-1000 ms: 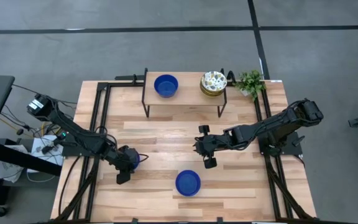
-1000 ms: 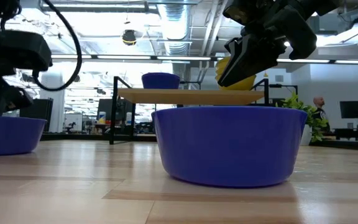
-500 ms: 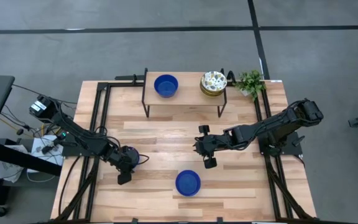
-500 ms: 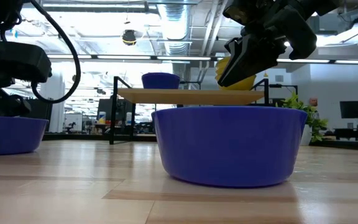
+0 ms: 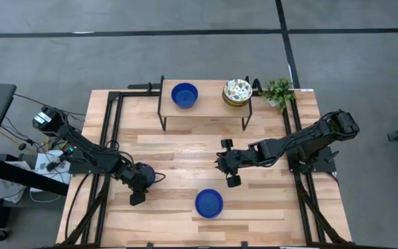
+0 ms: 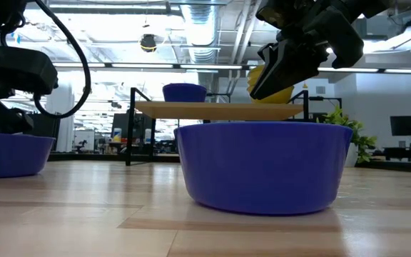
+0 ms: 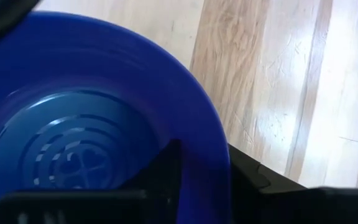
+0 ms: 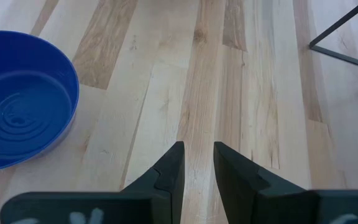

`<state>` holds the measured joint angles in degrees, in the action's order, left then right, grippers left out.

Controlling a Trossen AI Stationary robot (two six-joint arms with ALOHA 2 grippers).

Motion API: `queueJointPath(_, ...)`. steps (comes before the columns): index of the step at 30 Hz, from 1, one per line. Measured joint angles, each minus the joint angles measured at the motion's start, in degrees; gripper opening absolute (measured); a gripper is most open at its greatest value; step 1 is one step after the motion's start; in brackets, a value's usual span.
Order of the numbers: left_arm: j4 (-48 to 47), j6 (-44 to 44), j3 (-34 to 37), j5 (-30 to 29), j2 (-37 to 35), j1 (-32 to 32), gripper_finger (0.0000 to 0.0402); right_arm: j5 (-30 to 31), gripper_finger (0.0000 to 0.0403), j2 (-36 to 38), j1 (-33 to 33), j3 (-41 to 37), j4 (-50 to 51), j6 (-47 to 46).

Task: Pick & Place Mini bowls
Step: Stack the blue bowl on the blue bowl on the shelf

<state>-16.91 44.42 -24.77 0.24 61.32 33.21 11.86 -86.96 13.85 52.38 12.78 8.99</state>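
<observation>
A cobalt-blue mini bowl stands on the table at the left, mostly hidden under my left gripper in the high view. That gripper is closing on its rim. A second blue bowl rests on its base near the table's front middle. My right gripper hovers above the table's middle, beyond that bowl. Its fingers are slightly apart with only bare wood between them. On a raised shelf at the back sit a third blue bowl and a stack of cream patterned bowls. My left gripper straddles the bowl's wall at the rim, one finger inside the bowl and the other outside. The fingers come slanting down from the table's left side. The bowl stands upright with its base on the table.
A small green plant stands at the back right beside the shelf. Black frame rails run along both sides of the table. Bare wood lies between the two arms and in front of the shelf.
My left gripper has sunk a little onto the left blue bowl and now covers more of it in the high view. The bowl stays on the table.
</observation>
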Motion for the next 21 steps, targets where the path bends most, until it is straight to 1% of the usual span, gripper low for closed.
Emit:
queueJointPath(5,0.1,-0.5,0.0,-0.1,0.0,0.0,0.0083,0.0,0.0077,0.0,0.0,0.0,0.0,0.0)
queueJointPath(10,0.1,-4.4,0.0,-4.1,0.1,0.0,0.0081,0.0,0.0077,0.0,0.0,0.0,0.0,0.4)
queueJointPath(13,0.2,-4.4,0.1,-7.4,0.1,0.0,0.0072,0.0,0.0077,0.0,0.0,0.0,0.0,0.4)
queueJointPath(21,0.7,-0.6,-1.1,-18.6,0.2,0.0,0.003,0.0,0.0077,0.0,0.4,0.0,0.0,0.4)
